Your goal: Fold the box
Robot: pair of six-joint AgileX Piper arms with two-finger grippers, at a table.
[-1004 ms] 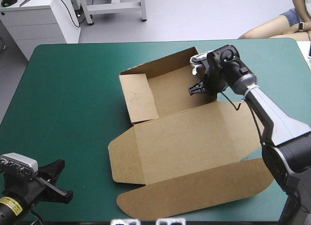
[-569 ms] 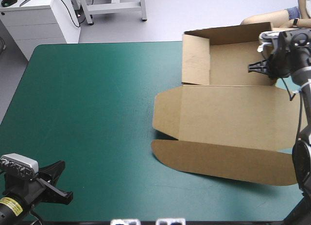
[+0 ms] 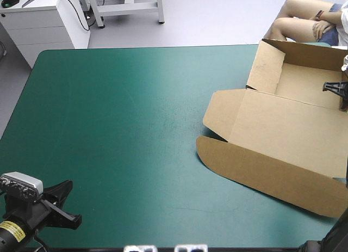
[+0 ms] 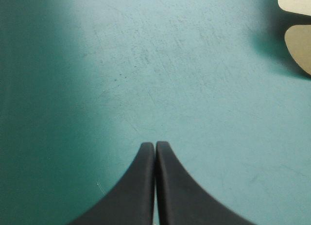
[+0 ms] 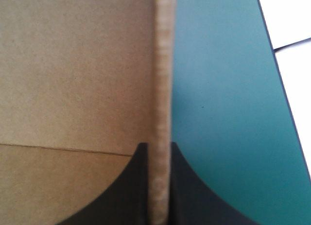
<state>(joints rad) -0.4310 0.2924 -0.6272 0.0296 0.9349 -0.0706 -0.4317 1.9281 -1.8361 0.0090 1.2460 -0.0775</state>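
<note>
The brown box [image 3: 283,127] lies at the table's right side as an open tray, its walls raised at the far end and its lid flat toward the near edge. At the picture's right edge my right gripper [image 3: 340,89] holds the tray's right wall. In the right wrist view the wall's edge [image 5: 162,64] runs up between the two black fingers, and the right gripper [image 5: 159,147] is shut on it. My left gripper [image 3: 69,208] rests shut at the near left corner, far from the box. Ahead of the left gripper [image 4: 155,145], two rounded lid corners [image 4: 300,47] show.
The teal-green cover [image 3: 119,127] stretches between the left gripper and the box. The box stops short of the table's right edge [image 5: 277,64], with pale floor just beyond that edge.
The right gripper has dragged the box from the table's middle toward the far right, turning it somewhat. The left arm has stayed still.
</note>
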